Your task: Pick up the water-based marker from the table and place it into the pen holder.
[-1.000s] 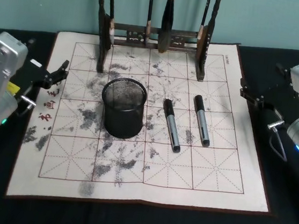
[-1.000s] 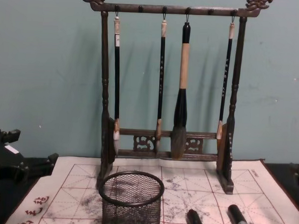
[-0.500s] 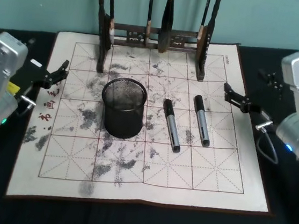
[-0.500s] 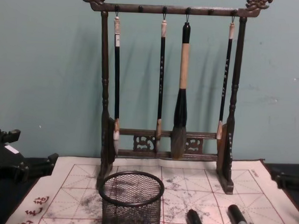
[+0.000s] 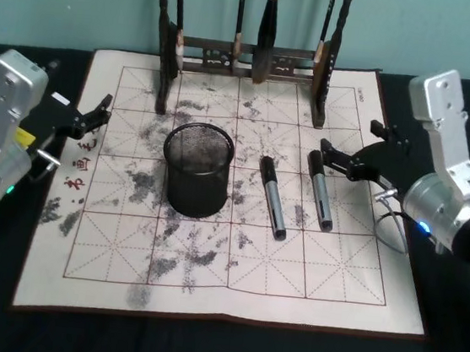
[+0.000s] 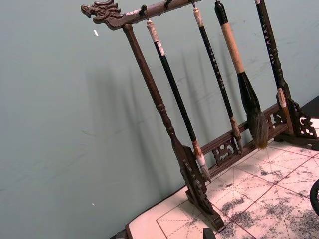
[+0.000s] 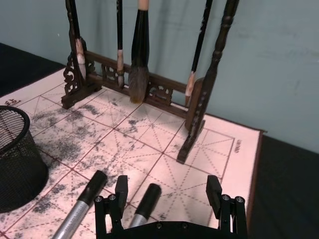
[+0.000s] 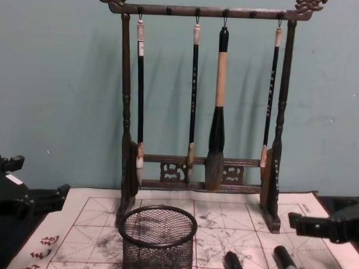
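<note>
Teal wall backs a dark table (image 5: 198,350) covered by an ink-stained mat (image 5: 308,278) with a red grid. At the mat's far edge stands a tall wooden brush rack (image 8: 126,109) hung with four brushes; the head view cuts off its top.

The right gripper (image 5: 349,146) reaches in from the mat's right side, its jaws spread wide. In the right wrist view the cap end of the right marker (image 5: 319,190) lies between its two fingers (image 7: 121,188). The chest view shows it above the mat, clear of that cap. The left gripper (image 5: 100,110) sits parked at the mat's left edge, its fingers apart.

The pen holder (image 5: 196,172), a black mesh cup, stands upright left of centre. The chest view crops off its base.

Two markers lie flat to its right, roughly parallel and not touching. The left marker (image 5: 272,197) is nearer the cup, with bare mat between them. Each runs lengthwise from far to near, black cap toward the rack and grey barrel toward the robot, the near end slanting slightly to the right. Only the caps show in the chest view, and the gripper's body hides part of the right marker's barrel in the right wrist view. The mat nearer the robot lies open.
</note>
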